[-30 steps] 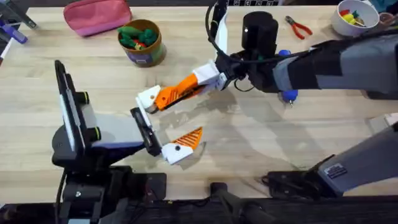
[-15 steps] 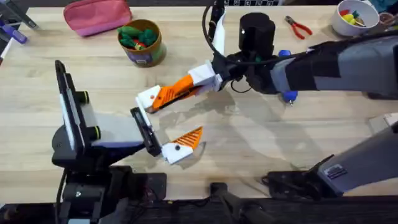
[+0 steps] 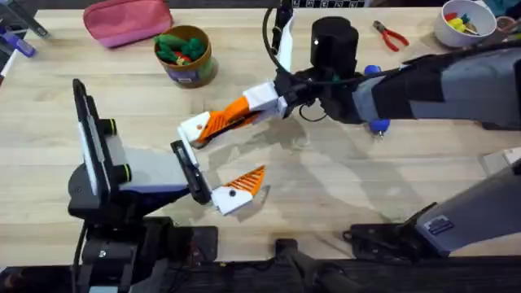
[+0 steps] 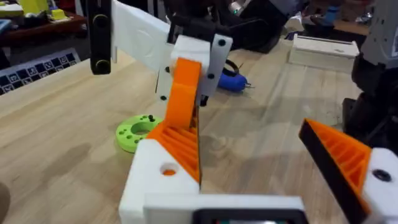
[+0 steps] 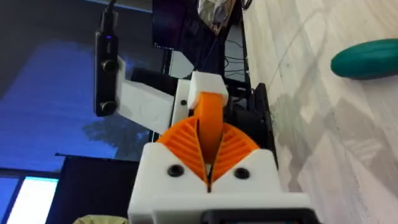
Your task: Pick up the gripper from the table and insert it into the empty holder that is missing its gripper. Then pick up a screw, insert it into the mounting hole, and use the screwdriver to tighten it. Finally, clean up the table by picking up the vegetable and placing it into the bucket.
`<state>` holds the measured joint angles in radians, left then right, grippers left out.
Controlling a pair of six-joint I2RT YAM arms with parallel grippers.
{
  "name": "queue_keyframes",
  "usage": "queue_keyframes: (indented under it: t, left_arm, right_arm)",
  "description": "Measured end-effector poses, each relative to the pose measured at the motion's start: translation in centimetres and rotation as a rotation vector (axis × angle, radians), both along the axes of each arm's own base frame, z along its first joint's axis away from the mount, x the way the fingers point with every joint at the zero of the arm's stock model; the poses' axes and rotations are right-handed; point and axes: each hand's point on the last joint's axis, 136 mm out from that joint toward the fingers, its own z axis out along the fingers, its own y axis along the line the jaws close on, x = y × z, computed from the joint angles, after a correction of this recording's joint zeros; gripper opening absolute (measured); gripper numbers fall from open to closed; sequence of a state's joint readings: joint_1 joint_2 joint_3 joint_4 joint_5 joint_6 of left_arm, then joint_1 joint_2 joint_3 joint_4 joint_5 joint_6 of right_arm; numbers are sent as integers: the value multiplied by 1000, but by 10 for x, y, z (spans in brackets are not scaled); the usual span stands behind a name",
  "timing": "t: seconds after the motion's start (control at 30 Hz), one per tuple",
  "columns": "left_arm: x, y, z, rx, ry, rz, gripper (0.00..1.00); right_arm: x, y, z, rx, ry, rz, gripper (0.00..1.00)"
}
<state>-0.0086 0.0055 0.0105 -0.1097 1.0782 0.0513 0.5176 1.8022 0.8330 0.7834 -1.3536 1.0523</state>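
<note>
The table (image 3: 98,89) is pale wood, and both arms work over its middle. The right arm (image 3: 440,81) reaches across from the far right; the left arm (image 3: 122,175) sits low at the near left.

At the back left lies a pink pouch (image 3: 126,20), and just beside it stands the bucket (image 3: 186,59), with green and red toy vegetables in it. A white bowl (image 3: 460,28) sits in the far right corner, with red pliers (image 3: 391,35) near it.

The left claw (image 3: 228,153) stands wide apart. One finger carries an orange tip; the other is the bare white holder (image 3: 194,128). The right claw (image 5: 210,146) is clamped on the gripper (image 3: 232,116), whose free end touches the holder. I cannot tell how far it is seated.

The blue screwdriver (image 4: 231,81) lies on the table behind the right claw. The vegetable (image 5: 367,58) lies on bare wood, well apart from the bucket. A green ring (image 4: 137,132) lies flat near the holder.
</note>
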Motion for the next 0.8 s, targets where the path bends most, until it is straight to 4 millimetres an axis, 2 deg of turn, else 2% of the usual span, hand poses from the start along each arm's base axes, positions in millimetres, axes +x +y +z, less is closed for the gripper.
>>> queue_keyframes:
  t: [0.8]
  left_arm:
    - [1,0,0,-2,3,4,985]
  right_arm:
    - [-5,10,0,-10,8,-5,6]
